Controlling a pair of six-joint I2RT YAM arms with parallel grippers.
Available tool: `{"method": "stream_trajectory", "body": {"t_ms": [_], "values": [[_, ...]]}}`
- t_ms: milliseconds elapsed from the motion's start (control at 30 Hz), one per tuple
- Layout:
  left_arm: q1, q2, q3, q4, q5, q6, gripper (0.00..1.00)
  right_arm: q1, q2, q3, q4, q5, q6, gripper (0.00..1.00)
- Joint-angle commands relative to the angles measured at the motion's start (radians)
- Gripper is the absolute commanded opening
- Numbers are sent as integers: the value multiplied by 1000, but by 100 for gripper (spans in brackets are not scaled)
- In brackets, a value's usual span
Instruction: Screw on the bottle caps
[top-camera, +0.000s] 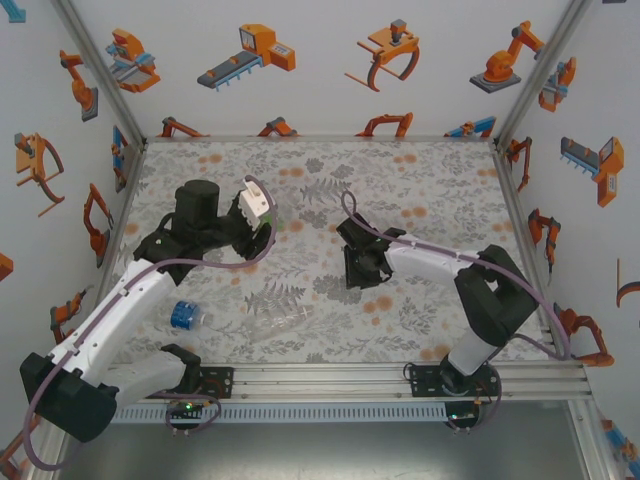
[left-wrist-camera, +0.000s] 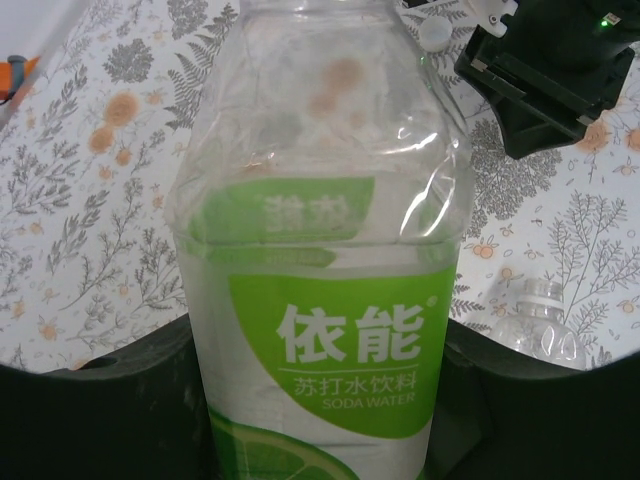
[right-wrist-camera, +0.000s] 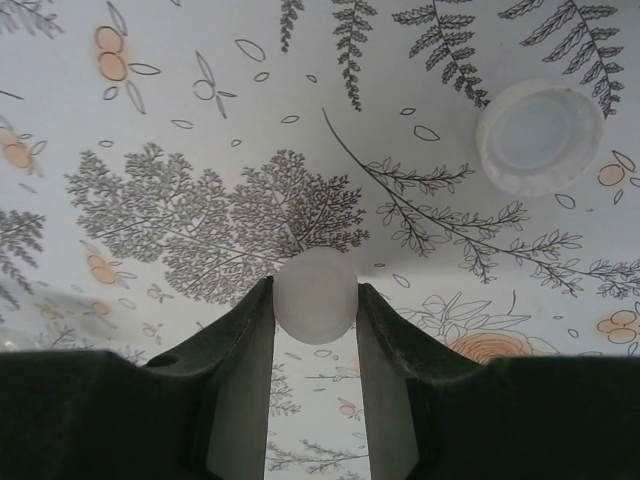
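Note:
My left gripper is shut on a clear bottle with a green label and holds it above the table at the left; its mouth is out of frame. In the middle of the table my right gripper pinches a small white bottle cap between its fingertips, just above the cloth. A second white cap lies open side up on the table beyond it. A bottle with a blue label and a plain clear bottle lie near the front edge.
A floral cloth covers the table, with walls on three sides. The aluminium rail with both arm bases runs along the near edge. In the left wrist view the right gripper's black body shows beyond the bottle.

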Motion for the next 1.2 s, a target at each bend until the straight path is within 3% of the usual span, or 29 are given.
{"method": "stream_trajectory", "body": {"t_ms": [0,67,133,433,1167], "values": [[4,-10,15,-6,-9,-26,0,2,10,37,-55,19,-32,32],[5,-12,14,-6,-7,-23,0,6,13,54,-88,23,-36,42],[5,-12,15,-6,-1,-22,0,8,16,72,-114,29,-45,45],[5,-11,17,-9,16,-21,0,19,38,131,-166,34,-67,51],[4,-4,16,-11,36,-25,0,30,82,76,-120,6,-19,43]]}}
